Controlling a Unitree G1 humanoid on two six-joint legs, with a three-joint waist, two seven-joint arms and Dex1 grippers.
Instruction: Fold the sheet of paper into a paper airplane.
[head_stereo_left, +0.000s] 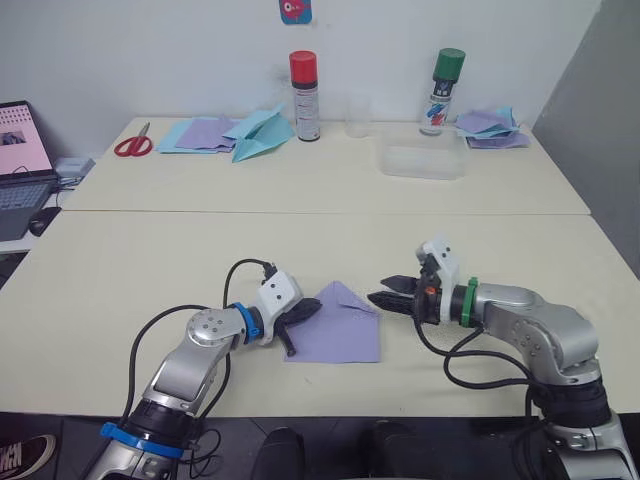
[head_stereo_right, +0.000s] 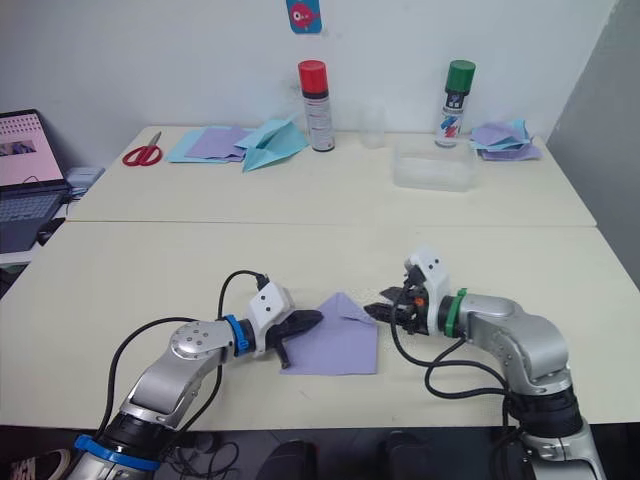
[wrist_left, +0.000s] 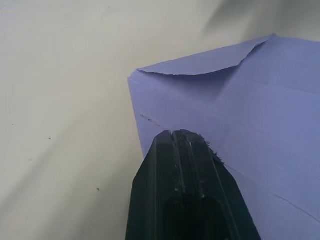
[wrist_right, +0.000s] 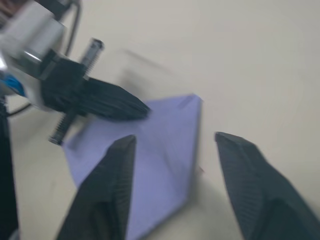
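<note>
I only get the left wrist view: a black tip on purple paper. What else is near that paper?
Observer: The right tool is at the paper's right edge, with its fingers open.
Operator: What shape is the whole paper?
Observer: Its far end is folded to a point; its near end is square.
Operator: Is anything else around?
Observer: A blue paper plane lies on the far table, beside a red-capped can.
</note>
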